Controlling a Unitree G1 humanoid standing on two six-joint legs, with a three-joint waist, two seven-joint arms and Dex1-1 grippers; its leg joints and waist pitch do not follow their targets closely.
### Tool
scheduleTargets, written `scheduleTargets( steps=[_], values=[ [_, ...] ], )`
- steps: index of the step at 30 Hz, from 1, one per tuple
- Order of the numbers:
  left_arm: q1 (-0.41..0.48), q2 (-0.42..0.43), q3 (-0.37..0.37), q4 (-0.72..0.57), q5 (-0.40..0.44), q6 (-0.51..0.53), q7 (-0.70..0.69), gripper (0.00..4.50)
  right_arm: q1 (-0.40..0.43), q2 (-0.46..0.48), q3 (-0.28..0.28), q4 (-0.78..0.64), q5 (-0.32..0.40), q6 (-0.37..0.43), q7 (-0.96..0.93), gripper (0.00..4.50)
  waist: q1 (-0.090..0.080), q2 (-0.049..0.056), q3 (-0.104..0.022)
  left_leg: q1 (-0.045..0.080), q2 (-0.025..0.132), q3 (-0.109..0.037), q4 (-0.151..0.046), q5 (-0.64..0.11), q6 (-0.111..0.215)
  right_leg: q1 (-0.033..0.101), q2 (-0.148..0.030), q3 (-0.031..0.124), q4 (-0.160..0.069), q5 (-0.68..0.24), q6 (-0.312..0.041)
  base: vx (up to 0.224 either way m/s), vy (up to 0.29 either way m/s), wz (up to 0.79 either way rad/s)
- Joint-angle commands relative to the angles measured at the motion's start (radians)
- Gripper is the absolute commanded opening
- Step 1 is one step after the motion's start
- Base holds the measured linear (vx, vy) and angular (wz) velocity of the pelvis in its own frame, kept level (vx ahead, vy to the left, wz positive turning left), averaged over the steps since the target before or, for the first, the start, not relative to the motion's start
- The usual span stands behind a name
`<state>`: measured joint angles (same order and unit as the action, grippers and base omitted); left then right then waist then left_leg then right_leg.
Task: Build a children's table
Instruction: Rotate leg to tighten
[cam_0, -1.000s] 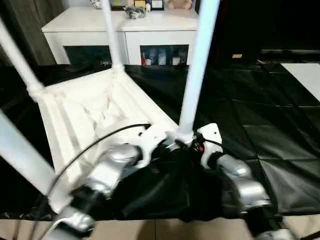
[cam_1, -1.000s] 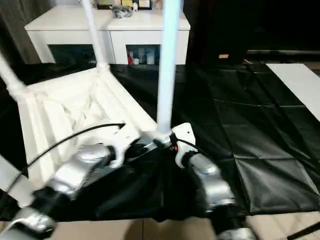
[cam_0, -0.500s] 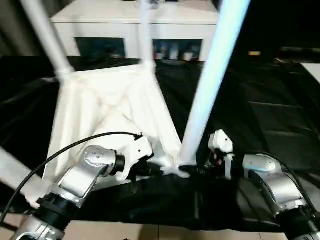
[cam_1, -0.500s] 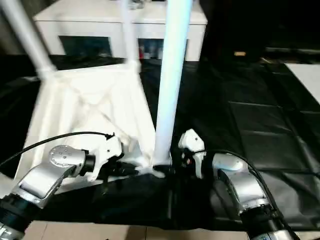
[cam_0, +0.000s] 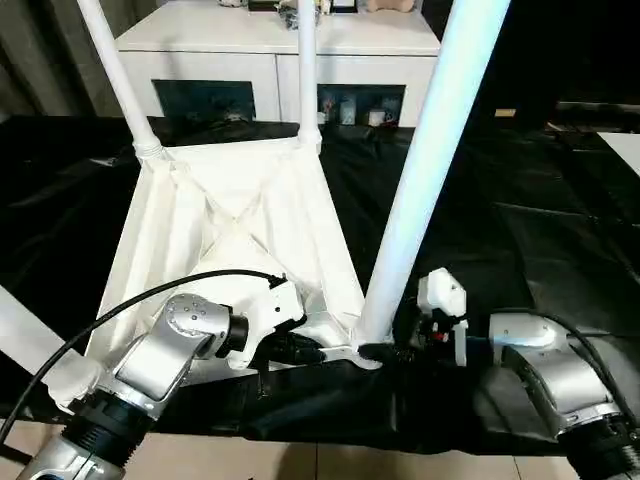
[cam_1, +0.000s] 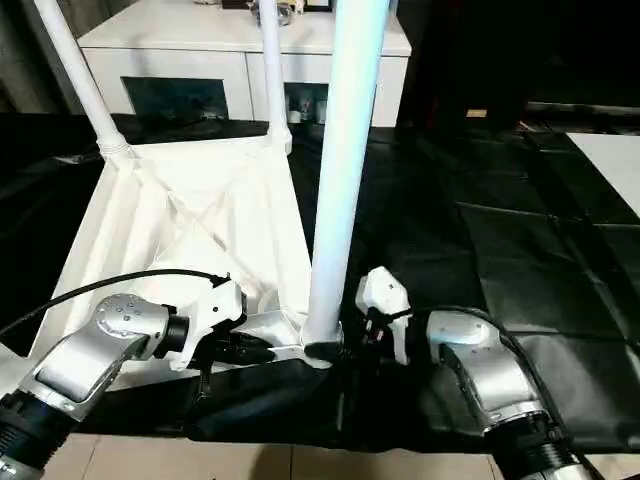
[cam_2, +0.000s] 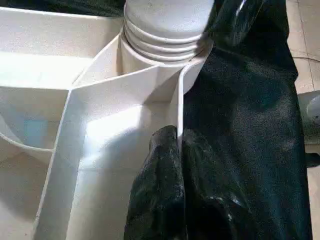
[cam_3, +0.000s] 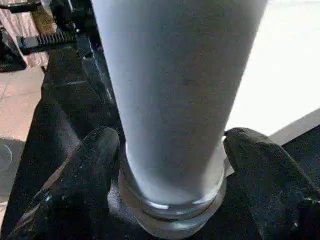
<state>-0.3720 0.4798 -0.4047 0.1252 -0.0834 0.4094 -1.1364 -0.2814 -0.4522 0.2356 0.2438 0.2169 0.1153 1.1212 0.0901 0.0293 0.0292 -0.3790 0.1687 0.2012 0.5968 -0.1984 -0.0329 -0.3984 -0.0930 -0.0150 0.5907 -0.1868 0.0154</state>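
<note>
The children's table lies upside down on a black sheet, its ribbed white tabletop (cam_0: 230, 210) facing up. Two far legs (cam_0: 115, 75) (cam_0: 307, 70) stand in their sockets. A third leg (cam_0: 20, 335) crosses the near left. The near right leg (cam_0: 430, 150) rises from its corner socket (cam_2: 165, 30). My left gripper (cam_0: 310, 352) is shut on the tabletop's thin rim wall beside that socket, its fingers (cam_2: 160, 190) pressed together over it. My right gripper (cam_0: 385, 352) clasps the base of the near right leg (cam_3: 175, 90), one finger (cam_3: 85, 175) on each side.
A white cabinet (cam_0: 270, 40) with glass doors stands behind the table. The black sheet (cam_0: 520, 230) spreads out to the right and bunches under the near corner. Pale floor tiles (cam_0: 350, 465) show at the near edge.
The camera has swung and settled, so the whole picture has shifted. Both grippers stay at the near right corner, left on the rim and right at the leg's base.
</note>
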Motion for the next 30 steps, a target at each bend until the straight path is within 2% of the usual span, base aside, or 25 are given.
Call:
scheduleTargets(
  steps=[1, 6, 11, 17, 19, 22, 25, 27, 28, 29, 30],
  values=[
    [0.02, 0.0, -0.052, 0.016, 0.015, 0.023, -0.019, 0.0, -0.003, -0.003, 0.01, 0.002, -0.025, -0.021, 0.006, 3.67, -0.004, -0.011, -0.047, 0.021, 0.056, -0.025, -0.081, -0.19, 0.053, 0.032, -0.043, 0.02, -0.052, -0.125, -0.239, 0.0, 0.0, 0.0],
    [0.021, 0.0, -0.053, 0.017, 0.017, 0.022, -0.017, 0.0, -0.005, 0.007, 0.016, 0.012, -0.038, -0.038, -0.006, 3.67, -0.004, -0.011, -0.046, 0.022, 0.056, -0.026, -0.083, -0.214, 0.043, 0.031, -0.043, 0.021, -0.054, -0.151, -0.233, 0.0, 0.0, 0.0],
    [0.021, -0.001, -0.052, 0.021, 0.022, 0.017, -0.011, 0.0, -0.01, 0.011, 0.016, 0.026, -0.032, -0.039, -0.008, 3.67, -0.004, -0.013, -0.046, 0.021, 0.056, -0.026, -0.081, -0.201, 0.049, 0.032, -0.042, 0.021, -0.052, -0.132, -0.238, 0.0, 0.0, 0.0],
    [0.023, 0.0, -0.056, 0.021, 0.021, 0.022, -0.017, 0.0, -0.004, 0.019, 0.013, 0.034, -0.035, -0.039, -0.007, 3.05, -0.004, -0.012, -0.047, 0.022, 0.056, -0.025, -0.08, -0.201, 0.05, 0.032, -0.042, 0.021, -0.051, -0.124, -0.243, 0.0, 0.0, 0.0],
    [0.023, 0.0, -0.057, 0.021, 0.021, 0.023, -0.017, 0.0, -0.003, 0.023, 0.012, 0.037, -0.037, -0.04, -0.014, 3.05, -0.005, -0.011, -0.047, 0.022, 0.055, -0.025, -0.081, -0.207, 0.048, 0.032, -0.042, 0.02, -0.052, -0.131, -0.242, 0.0, 0.0, 0.0],
    [0.025, -0.003, -0.057, 0.024, 0.023, 0.025, -0.011, 0.0, -0.004, 0.043, -0.003, 0.055, -0.034, -0.038, -0.051, 2.81, -0.006, -0.012, -0.046, 0.021, 0.055, -0.026, -0.081, -0.212, 0.045, 0.032, -0.042, 0.021, -0.052, -0.139, -0.239, 0.0, 0.0, 0.0],
    [0.025, -0.006, -0.056, 0.027, 0.024, 0.032, -0.005, 0.0, -0.004, 0.058, -0.013, 0.069, -0.029, -0.033, -0.074, 2.73, -0.008, -0.013, -0.042, 0.023, 0.056, -0.027, -0.087, -0.257, 0.028, 0.03, -0.043, 0.022, -0.059, -0.202, -0.229, 0.0, 0.0, 0.0],
    [0.025, -0.015, -0.053, 0.034, 0.025, 0.04, 0.009, 0.0, -0.002, 0.071, -0.021, 0.08, -0.03, -0.031, -0.1, 2.72, -0.011, -0.012, -0.036, 0.027, 0.056, -0.03, -0.094, -0.328, 0.0, 0.025, -0.045, 0.024, -0.069, -0.309, -0.202, 0.0, 0.0, 0.0],
    [0.025, -0.015, -0.053, 0.034, 0.025, 0.04, 0.009, 0.0, -0.002, 0.071, -0.021, 0.08, -0.03, -0.031, -0.1, 2.71, -0.011, -0.012, -0.036, 0.027, 0.056, -0.03, -0.094, -0.328, 0.0, 0.025, -0.045, 0.024, -0.069, -0.309, -0.202, 0.0, 0.0, 0.0],
    [0.022, -0.025, -0.049, 0.045, 0.031, 0.045, 0.03, 0.0, -0.001, 0.082, -0.027, 0.086, -0.034, -0.028, -0.127, 2.7, -0.014, -0.011, -0.031, 0.031, 0.056, -0.033, -0.099, -0.378, -0.017, 0.021, -0.045, 0.024, -0.076, -0.379, -0.182, 0.0, 0.0, 0.0],
    [0.016, -0.037, -0.043, 0.062, 0.04, 0.051, 0.058, 0.0, -0.002, 0.095, -0.035, 0.094, -0.038, -0.026, -0.158, 2.7, -0.015, -0.013, -0.03, 0.033, 0.056, -0.033, -0.099, -0.393, -0.023, 0.019, -0.045, 0.024, -0.078, -0.399, -0.176, 0.0, 0.0, 0.0]
  ],
)
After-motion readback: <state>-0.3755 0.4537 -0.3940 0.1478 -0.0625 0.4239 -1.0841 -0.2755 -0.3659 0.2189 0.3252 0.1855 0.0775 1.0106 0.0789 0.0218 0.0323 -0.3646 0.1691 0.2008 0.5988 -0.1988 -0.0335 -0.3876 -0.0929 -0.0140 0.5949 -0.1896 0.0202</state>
